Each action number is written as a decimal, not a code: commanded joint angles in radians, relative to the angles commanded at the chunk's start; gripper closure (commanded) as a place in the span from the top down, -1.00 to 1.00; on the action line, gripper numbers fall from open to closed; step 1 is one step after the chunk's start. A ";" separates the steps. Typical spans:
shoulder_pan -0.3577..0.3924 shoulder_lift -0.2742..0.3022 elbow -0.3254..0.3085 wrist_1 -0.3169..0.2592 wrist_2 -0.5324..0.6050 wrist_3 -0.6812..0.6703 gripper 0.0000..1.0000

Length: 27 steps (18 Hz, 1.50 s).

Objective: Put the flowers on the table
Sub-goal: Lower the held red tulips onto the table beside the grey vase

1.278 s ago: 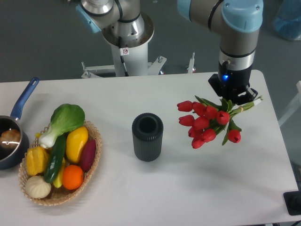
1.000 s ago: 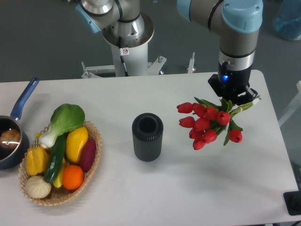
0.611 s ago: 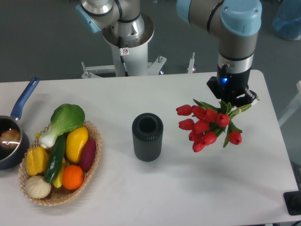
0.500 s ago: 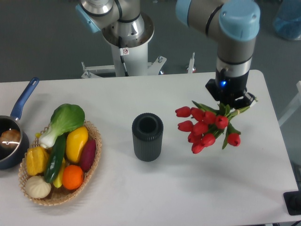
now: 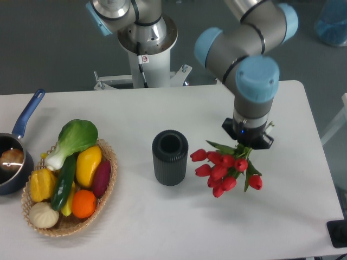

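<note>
I have the flowers (image 5: 225, 170) in the hand (image 5: 248, 140), gripped by the stem end, with the red heads fanning out down and to the left of the wrist. They sit over the right half of the bench (image 5: 162, 227), just beside the dark ribbed vase (image 5: 170, 157). The nearest tulip heads come close to its right wall, though I cannot tell whether they touch it. The hand is closed on the stems, but its fingers are mostly hidden under the wrist and the leaves, so I judge the grip from how the bunch hangs off it.

As I read it, the job is in its carrying stage. The bunch looks held rather than laid down, and from this overhead angle I cannot judge its height above the white surface. What remains is lowering it onto open bench, letting go, and pulling away.

The basket of vegetables and fruit (image 5: 68, 181) and the blue-handled pan (image 5: 15, 157) are well apart, on the left side.
</note>
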 joint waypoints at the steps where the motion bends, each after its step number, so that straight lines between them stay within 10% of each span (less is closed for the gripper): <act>1: 0.000 0.000 -0.012 0.003 -0.003 -0.003 -1.00; 15: -0.023 -0.048 -0.028 0.060 -0.005 -0.023 -0.61; 19: -0.023 -0.051 -0.028 0.060 -0.005 -0.023 0.10; 21: -0.023 -0.049 -0.028 0.063 -0.003 -0.021 0.99; 27: -0.009 0.008 -0.019 0.094 -0.003 -0.015 1.00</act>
